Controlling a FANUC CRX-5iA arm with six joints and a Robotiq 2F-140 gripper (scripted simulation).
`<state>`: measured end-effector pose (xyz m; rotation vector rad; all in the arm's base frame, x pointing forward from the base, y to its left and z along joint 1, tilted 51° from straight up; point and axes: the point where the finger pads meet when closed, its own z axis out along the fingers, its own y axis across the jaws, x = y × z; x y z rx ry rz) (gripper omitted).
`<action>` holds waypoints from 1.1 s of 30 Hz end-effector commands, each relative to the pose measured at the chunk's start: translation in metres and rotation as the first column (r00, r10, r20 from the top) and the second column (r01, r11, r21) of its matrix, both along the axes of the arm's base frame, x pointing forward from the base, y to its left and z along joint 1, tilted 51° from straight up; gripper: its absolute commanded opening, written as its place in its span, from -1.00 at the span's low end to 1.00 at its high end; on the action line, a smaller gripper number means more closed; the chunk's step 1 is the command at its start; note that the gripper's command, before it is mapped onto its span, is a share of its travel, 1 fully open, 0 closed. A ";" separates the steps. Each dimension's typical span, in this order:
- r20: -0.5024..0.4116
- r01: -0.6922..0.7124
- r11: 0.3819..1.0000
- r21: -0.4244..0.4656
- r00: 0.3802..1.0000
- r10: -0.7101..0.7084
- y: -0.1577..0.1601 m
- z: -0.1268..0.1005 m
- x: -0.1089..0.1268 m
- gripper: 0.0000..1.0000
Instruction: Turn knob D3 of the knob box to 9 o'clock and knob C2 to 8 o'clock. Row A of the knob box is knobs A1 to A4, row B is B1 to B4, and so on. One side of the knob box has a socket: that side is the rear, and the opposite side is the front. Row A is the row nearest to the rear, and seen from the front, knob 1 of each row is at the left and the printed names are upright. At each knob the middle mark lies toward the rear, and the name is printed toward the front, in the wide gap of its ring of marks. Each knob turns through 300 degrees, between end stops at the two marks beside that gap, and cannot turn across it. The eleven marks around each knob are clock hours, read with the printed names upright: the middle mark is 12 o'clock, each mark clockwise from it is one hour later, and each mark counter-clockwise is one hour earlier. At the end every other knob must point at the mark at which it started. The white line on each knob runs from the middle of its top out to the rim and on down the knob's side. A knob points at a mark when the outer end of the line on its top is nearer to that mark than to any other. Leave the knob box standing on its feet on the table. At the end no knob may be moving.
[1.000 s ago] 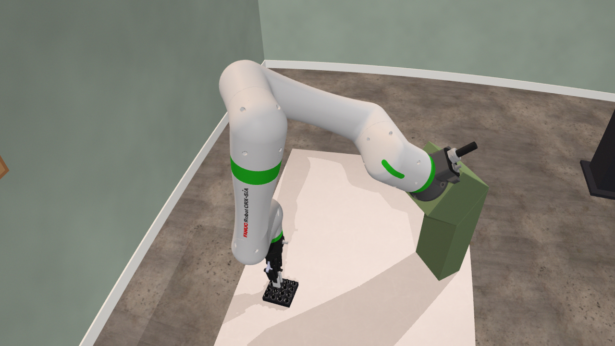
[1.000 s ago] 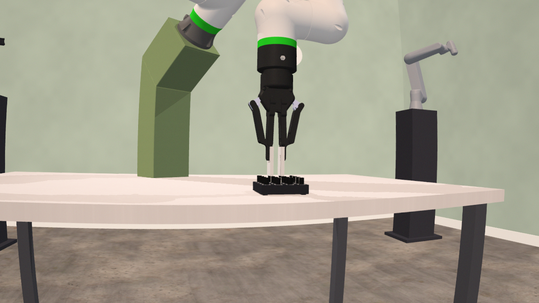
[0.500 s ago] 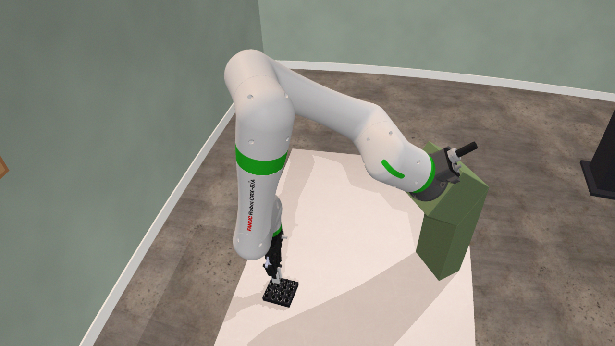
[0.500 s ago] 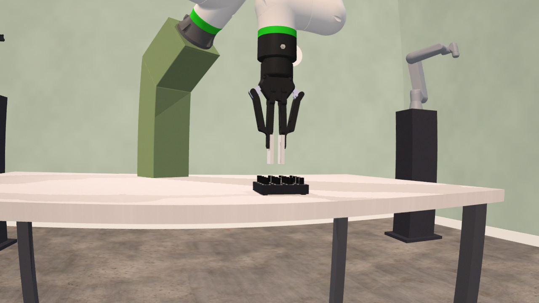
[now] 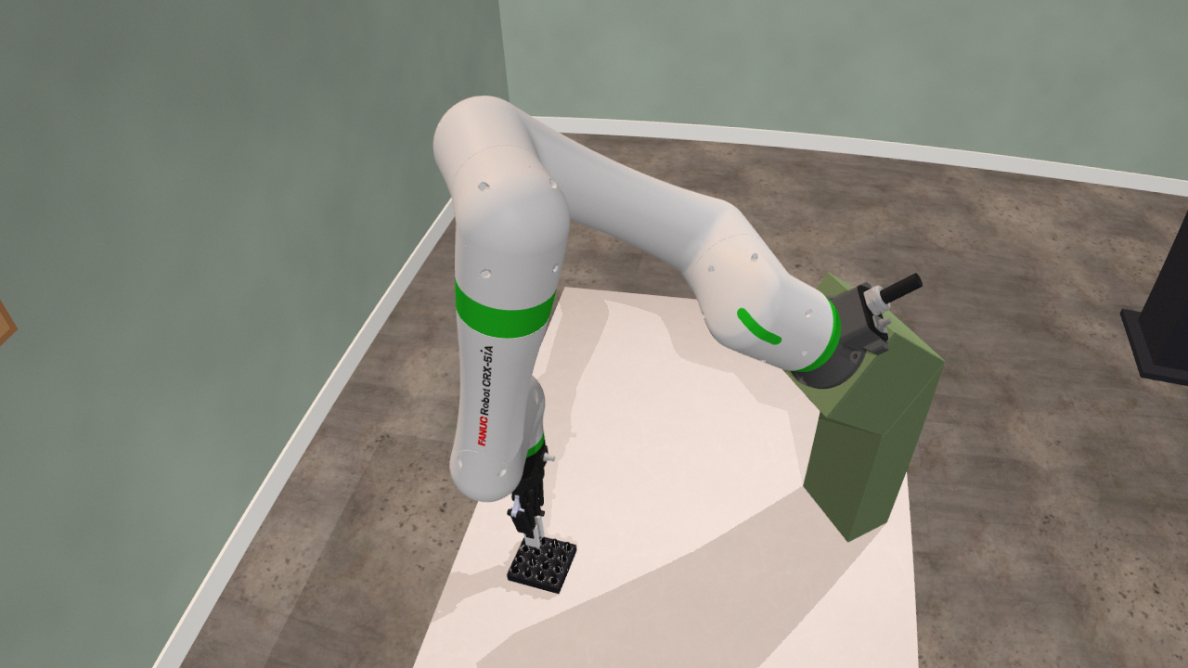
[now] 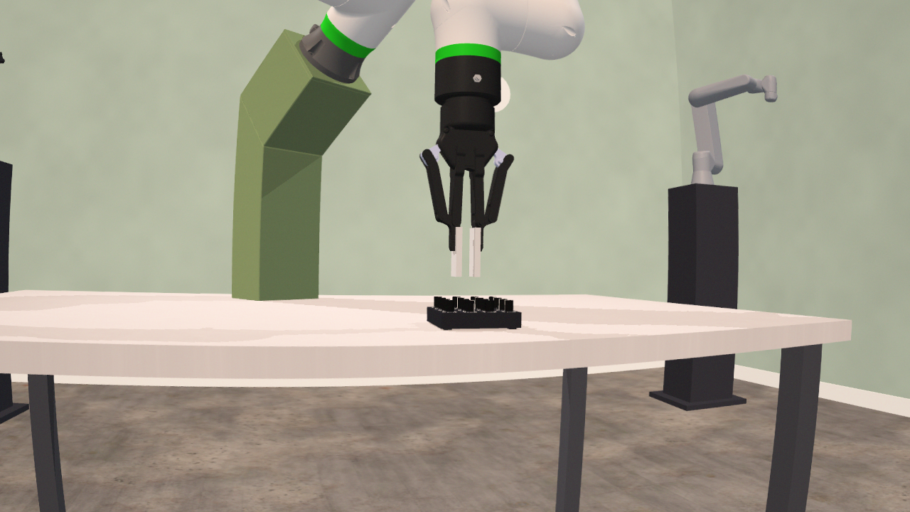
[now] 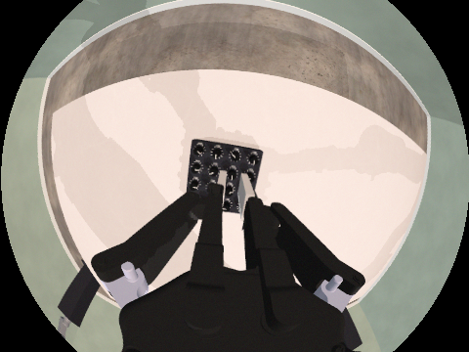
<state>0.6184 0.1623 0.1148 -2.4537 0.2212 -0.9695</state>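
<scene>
The hand point(image 5: 532, 541) point(image 6: 466, 275) point(image 7: 232, 182), its 2 pale fingertips parted by a slim gap and grasping nothing, points down above the knob box point(image 5: 541, 566) point(image 6: 473, 318) point(image 7: 225, 166), apart from it. The narrow spacing presumably suits straddling 1 small knob without brushing its neighbours. The box sits on the worktop point(image 5: 665, 448) point(image 6: 286, 359) point(image 7: 318, 196), probably level on its feet so that its knobs face upward; their settings cannot be told.

Compared with a second ago, the arm point(image 5: 510, 207) point(image 6: 467, 25) is standing higher, its elbow now sitting farther up and slightly right in the top view. The fingers point(image 5: 532, 535) point(image 6: 456, 264), whose tips were down among the knobs, are now hovering above the knob box point(image 5: 541, 581) point(image 6: 473, 318) point(image 7: 225, 156), a visible gap opening beneath them in the exterior view. That lift is already showing half a second ago, and the fingers are keeping about that height since. The arm's shadow point(image 5: 581, 357) is shifting slightly right on the table point(image 5: 680, 431) point(image 6: 286, 359) point(image 7: 313, 122). In the background, the grey arm point(image 6: 721, 92) is swinging slightly right, its end lowering.
</scene>
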 end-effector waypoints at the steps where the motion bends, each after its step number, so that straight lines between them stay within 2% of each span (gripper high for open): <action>1: -0.019 0.031 0.999 0.032 0.999 -0.030 0.000 0.000 0.000 -0.77; 4: -0.080 0.124 0.984 0.124 0.990 -0.115 -0.001 0.001 -0.001 -0.77; 6: -0.080 0.124 0.984 0.124 0.990 -0.115 -0.001 0.001 -0.001 -0.77; 8: -0.147 0.218 0.954 0.207 0.971 -0.190 -0.002 0.002 -0.002 -0.77; 14: -0.262 0.366 0.874 0.319 0.920 -0.290 -0.003 0.004 -0.004 -0.77; 21: -0.409 0.536 0.734 0.417 0.832 -0.374 -0.005 0.006 -0.006 -0.77; 23: -0.409 0.536 0.734 0.417 0.832 -0.374 -0.005 0.006 -0.006 -0.77; 24: -0.468 0.598 0.667 0.444 0.790 -0.396 -0.005 0.006 -0.007 -0.77; 26: -0.498 0.628 0.631 0.455 0.767 -0.405 -0.006 0.007 -0.007 -0.77; 33: -0.633 0.755 0.446 0.480 0.650 -0.419 -0.007 0.008 -0.009 -0.77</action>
